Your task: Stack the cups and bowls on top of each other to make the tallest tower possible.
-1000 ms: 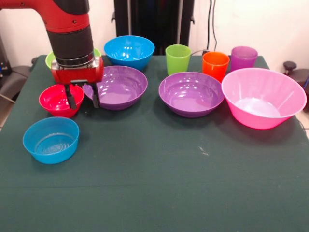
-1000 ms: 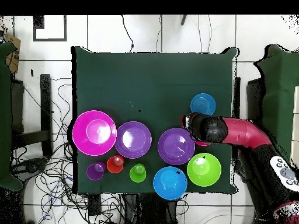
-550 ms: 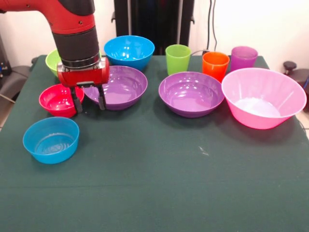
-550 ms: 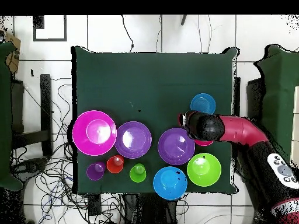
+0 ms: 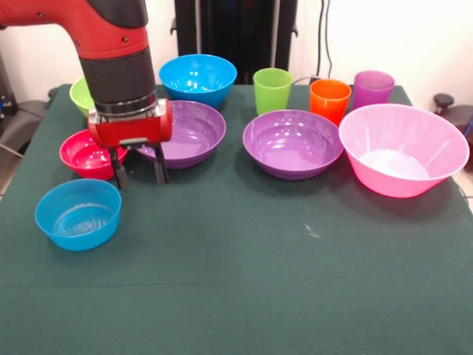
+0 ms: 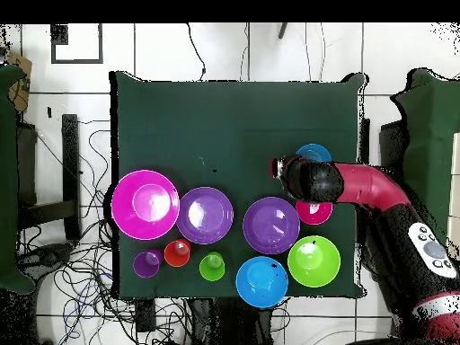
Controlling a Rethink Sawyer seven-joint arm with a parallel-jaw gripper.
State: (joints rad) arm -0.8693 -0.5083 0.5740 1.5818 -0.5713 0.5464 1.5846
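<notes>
**Empty claw hangs over bare cloth among the bowls; nothing stacked**

In the front view the gripper (image 5: 138, 171) hangs from the red and black arm (image 5: 114, 52) at the left of the green table (image 5: 244, 281). Its two dark fingers (image 5: 118, 172) stand apart with nothing between them, their tips low over bare cloth. They sit in the gap between the red bowl (image 5: 86, 153), just to the left and slightly farther back, and the left purple bowl (image 5: 188, 133), just to the right. The small blue bowl (image 5: 77, 214) lies nearer the camera and to the left of the fingers, apart from them.

Every task item stands singly on the table. Along the far edge, from left to right, are the lime green bowl (image 5: 80, 93), mostly hidden behind the arm, the larger blue bowl (image 5: 197, 78), the green cup (image 5: 272, 89), the orange cup (image 5: 329, 100) and the purple cup (image 5: 372, 88). The second purple bowl (image 5: 293, 143) sits in the middle, in front of the green and orange cups. The big pink bowl (image 5: 403, 149) stands just right of it.

In the overhead view the arm (image 6: 359, 186) reaches in from the right side and covers part of the small blue bowl (image 6: 314, 153), while the red bowl (image 6: 314, 213) shows just below it.
</notes>
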